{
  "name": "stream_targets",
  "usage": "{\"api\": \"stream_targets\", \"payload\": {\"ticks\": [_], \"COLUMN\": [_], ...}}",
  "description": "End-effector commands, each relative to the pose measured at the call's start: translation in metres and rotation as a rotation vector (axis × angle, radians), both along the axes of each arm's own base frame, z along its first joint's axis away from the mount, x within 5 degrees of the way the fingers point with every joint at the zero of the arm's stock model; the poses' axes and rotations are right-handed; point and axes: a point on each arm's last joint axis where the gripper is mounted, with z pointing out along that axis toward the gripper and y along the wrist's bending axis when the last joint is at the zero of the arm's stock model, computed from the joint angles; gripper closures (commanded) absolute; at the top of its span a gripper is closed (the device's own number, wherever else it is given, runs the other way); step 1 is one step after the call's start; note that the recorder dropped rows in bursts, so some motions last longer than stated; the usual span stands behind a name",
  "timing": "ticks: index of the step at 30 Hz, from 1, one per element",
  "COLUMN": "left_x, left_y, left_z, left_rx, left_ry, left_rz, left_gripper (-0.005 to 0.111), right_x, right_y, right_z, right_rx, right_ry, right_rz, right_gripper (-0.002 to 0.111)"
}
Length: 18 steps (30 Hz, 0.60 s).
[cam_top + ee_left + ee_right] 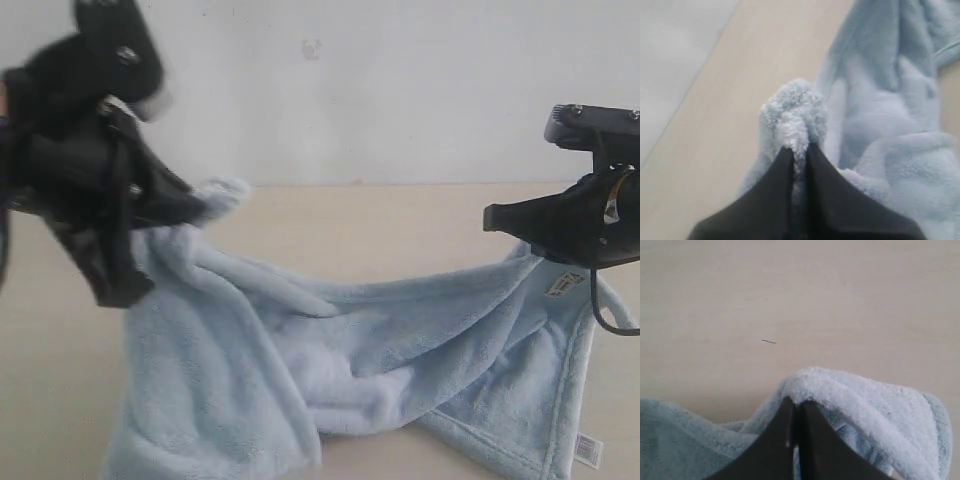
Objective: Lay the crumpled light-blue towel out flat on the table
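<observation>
So the left gripper [799,150] is clamped on one fluffy corner of the towel [380,340], and the right gripper [796,401] is pinching a far edge. The towel sags between them, its bottom bunched on the table [400,215]. I'm guessing that's so pulling apart stretches it flat.

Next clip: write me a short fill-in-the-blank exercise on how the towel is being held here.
The left tool is ____ on a bunch of the towel.
Counting the right tool, ____ tools grip the towel.
The towel's fleece is light ____.
Missing words: shut; two; blue.
</observation>
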Motion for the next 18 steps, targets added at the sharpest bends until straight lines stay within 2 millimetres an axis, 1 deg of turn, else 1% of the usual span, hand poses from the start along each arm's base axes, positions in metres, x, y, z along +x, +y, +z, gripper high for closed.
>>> {"api": "stream_targets", "payload": {"ticks": [1,3,5,11,14,16,18], "left_x": [-0.01,-0.013,-0.016,-0.02,-0.021,-0.022,-0.022], "left_y": [0.049,0.059,0.064,0.063,0.058,0.054,0.049], "left_z": [-0.002,-0.01,-0.023,-0.067,-0.086,-0.097,-0.102], "left_rx": [0.122,0.166,0.196,0.219,0.161,0.083,-0.021], "left_ry": [0.06,0.1,0.142,0.176,0.163,0.154,0.152], "left_rz": [0.309,0.357,0.373,0.327,0.295,0.286,0.304], "left_gripper": [0.103,0.103,0.103,0.103,0.103,0.103,0.103], "right_x": [0.0,-0.001,-0.002,-0.005,-0.007,-0.009,-0.012], "right_y": [-0.003,-0.004,-0.005,-0.008,-0.01,-0.012,-0.014], "right_z": [0.001,0.0,-0.001,-0.004,-0.006,-0.007,-0.009], "right_rx": [-0.012,-0.021,-0.033,-0.097,-0.133,-0.16,-0.187], "right_ry": [0.0,0.017,0.039,0.08,0.111,0.138,0.172], "right_rz": [-0.001,-0.009,-0.018,0.008,0.017,0.024,0.025], "right_gripper": [0.108,0.108,0.108,0.108,0.108,0.107,0.101]}}
